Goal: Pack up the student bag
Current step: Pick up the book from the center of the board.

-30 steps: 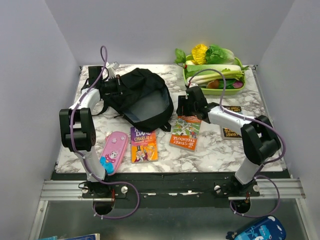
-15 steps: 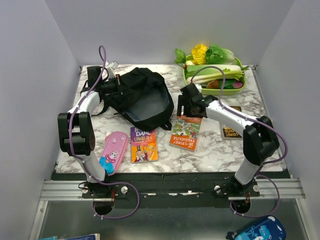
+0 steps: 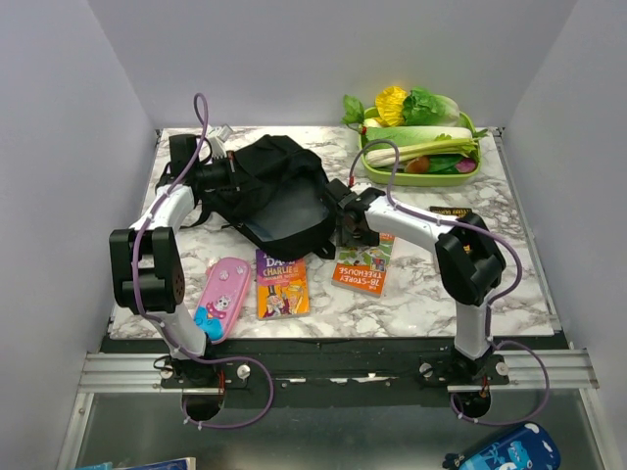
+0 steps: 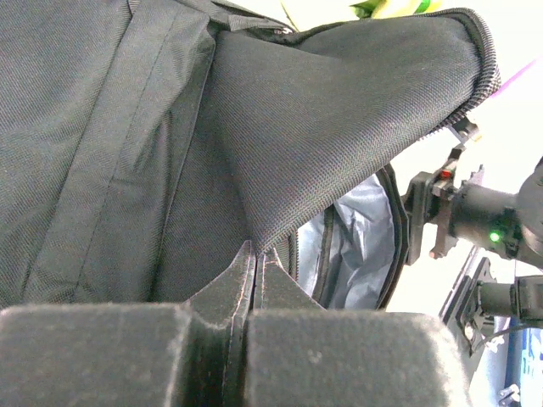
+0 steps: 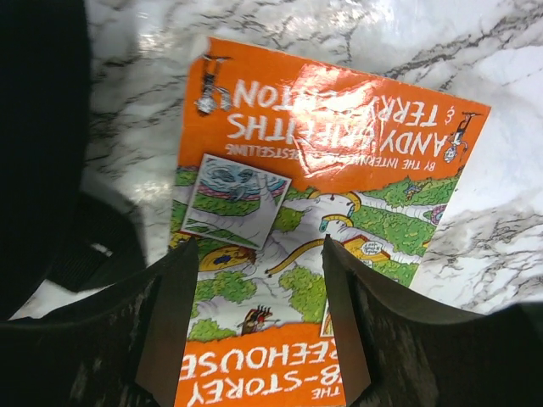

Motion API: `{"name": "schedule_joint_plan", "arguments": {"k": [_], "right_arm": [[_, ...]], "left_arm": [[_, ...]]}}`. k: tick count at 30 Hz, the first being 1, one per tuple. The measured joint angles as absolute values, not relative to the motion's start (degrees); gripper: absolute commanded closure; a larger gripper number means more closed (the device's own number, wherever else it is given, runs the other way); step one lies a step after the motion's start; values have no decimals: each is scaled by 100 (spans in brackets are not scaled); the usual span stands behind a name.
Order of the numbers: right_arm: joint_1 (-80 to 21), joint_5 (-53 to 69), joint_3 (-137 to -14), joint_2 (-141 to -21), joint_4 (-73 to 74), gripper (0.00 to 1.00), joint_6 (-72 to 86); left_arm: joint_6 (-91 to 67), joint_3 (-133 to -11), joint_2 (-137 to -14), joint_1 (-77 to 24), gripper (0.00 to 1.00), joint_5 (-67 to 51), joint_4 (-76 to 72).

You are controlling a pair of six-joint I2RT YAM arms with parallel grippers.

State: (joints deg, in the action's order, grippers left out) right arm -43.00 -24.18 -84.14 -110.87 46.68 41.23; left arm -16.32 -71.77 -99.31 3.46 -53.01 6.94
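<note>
Swinging in from the right, the right arm has brought its right claw (image 3: 349,227) across the marble to the right-hand lip of the student bag (image 3: 279,191). It now hangs over the far end of the orange book (image 3: 362,264). Its fingers (image 5: 170,331) stand well apart with the cover showing between them and nothing in their hold. I can't tell whether they touch the book. The left arm has hardly shifted. I'd say the book is about to be taken for packing, and the grey lining looks bare so far. Nearest me, below the table's front edge, lies a blue case (image 3: 500,450). On the marble table (image 3: 421,299) near that edge sit a pink pencil case (image 3: 222,297), a purple and yellow book (image 3: 281,282) beside it, then the orange one. Further back, left of centre, the bag lies slumped with its mouth gaping toward the books. The left claw (image 4: 254,263) is pinched tight on a fold of its black fabric at the far left, holding the opening up. A dark book (image 3: 451,211) peeks out behind the right arm. In the far right corner a green tray (image 3: 377,174) holds leafy vegetables, and plain pale walls (image 3: 294,59) close in the three far sides.
</note>
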Motion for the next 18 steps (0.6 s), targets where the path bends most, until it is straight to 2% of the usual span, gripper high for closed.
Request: {"name": "schedule_joint_plan", "arguments": {"k": [18], "right_arm": [[-4351,-2561,-9059,-11673,5249,28,4412]], "left_arm": [[-1450,-6650,-9697,346,100,-5457,607]]}}
